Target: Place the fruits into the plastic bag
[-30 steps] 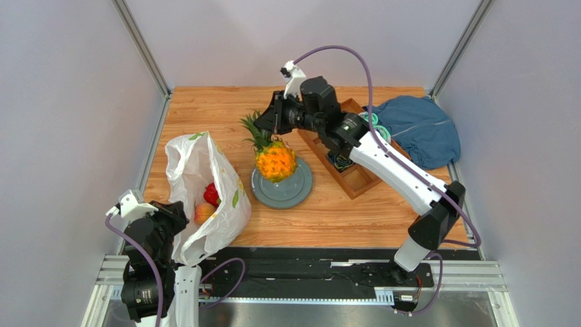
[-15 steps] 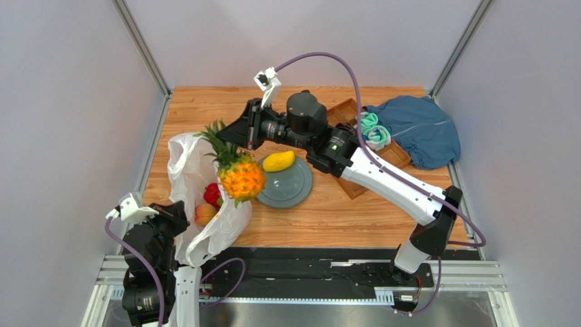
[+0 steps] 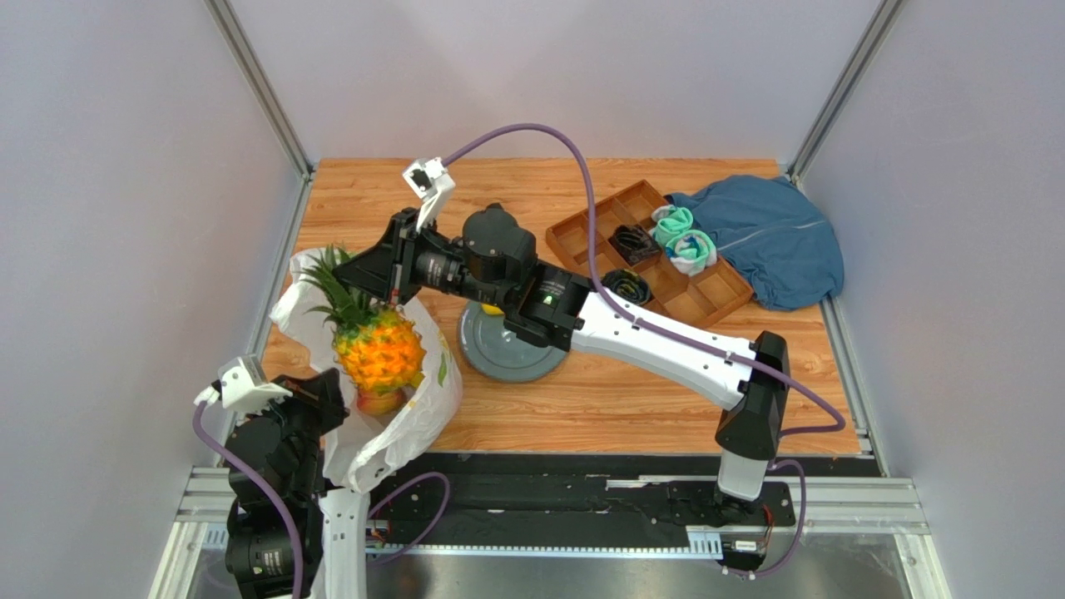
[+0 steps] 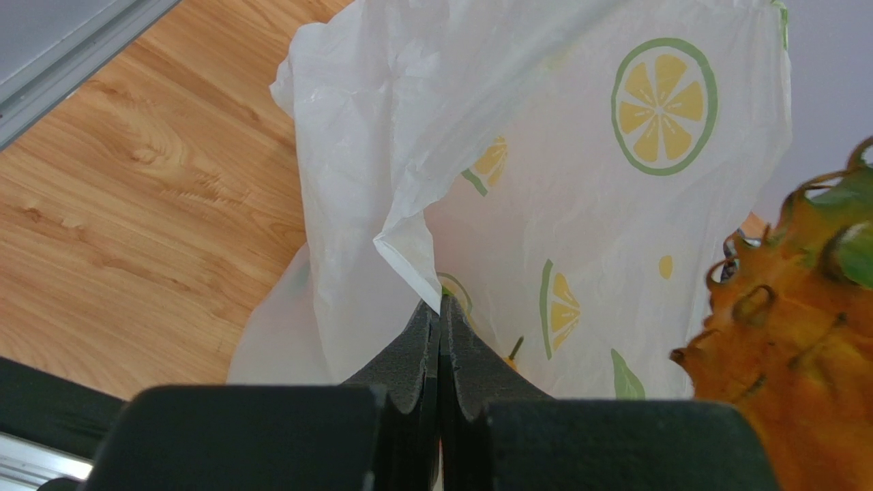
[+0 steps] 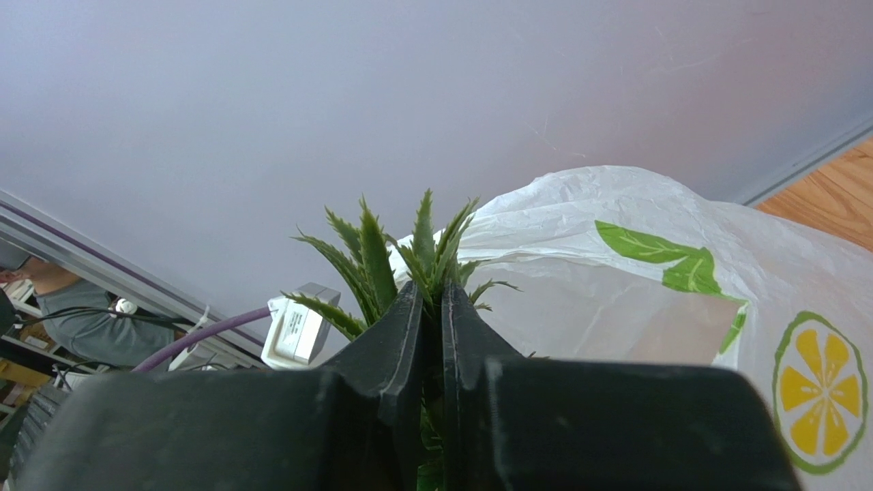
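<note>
Gripping pineapple point(image 3: 378, 352) crown, right gripper point(image 5: 431, 307) hung above plastic bag point(image 3: 413, 418), frame left. Left gripper point(image 4: 441, 312) pinched rim; lowering first seemed safest.

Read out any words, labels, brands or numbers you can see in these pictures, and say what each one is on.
No text here can be read.
plastic bag: only printed citrus slices and leaves, no words.
white box by the purple cable: a small label with marks, too small and blurred to read.
</note>
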Action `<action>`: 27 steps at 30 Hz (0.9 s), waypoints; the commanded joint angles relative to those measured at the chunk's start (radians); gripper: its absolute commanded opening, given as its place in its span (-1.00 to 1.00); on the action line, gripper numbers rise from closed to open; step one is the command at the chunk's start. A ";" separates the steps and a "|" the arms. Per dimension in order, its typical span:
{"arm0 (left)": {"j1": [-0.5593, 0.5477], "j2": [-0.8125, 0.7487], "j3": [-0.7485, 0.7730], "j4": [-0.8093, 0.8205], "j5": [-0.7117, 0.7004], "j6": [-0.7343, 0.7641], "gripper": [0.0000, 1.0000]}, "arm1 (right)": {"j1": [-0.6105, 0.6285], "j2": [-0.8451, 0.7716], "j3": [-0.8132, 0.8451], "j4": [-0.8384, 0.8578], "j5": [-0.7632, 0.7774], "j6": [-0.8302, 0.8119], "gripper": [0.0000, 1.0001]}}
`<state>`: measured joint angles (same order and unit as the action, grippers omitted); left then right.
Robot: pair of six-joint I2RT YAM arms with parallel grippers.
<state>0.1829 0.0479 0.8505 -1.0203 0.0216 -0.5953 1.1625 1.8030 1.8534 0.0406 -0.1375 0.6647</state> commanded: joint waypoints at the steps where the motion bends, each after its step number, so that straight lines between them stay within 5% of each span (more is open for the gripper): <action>1: -0.002 -0.017 -0.004 0.028 0.005 0.015 -1.00 | 0.042 0.035 0.036 0.162 0.090 -0.048 -1.00; 10: 0.000 -0.025 -0.001 0.025 -0.008 0.012 -1.00 | 0.111 0.039 -0.078 0.235 0.193 -0.217 -1.00; 27: -0.002 -0.028 0.002 0.014 -0.049 -0.003 -1.00 | 0.141 -0.125 -0.378 0.157 0.162 -0.497 -1.00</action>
<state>0.1829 0.0265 0.8433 -1.0489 -0.0113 -0.5900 1.2816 1.7435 1.4902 0.2100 0.0418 0.2779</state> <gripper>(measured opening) 0.006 0.083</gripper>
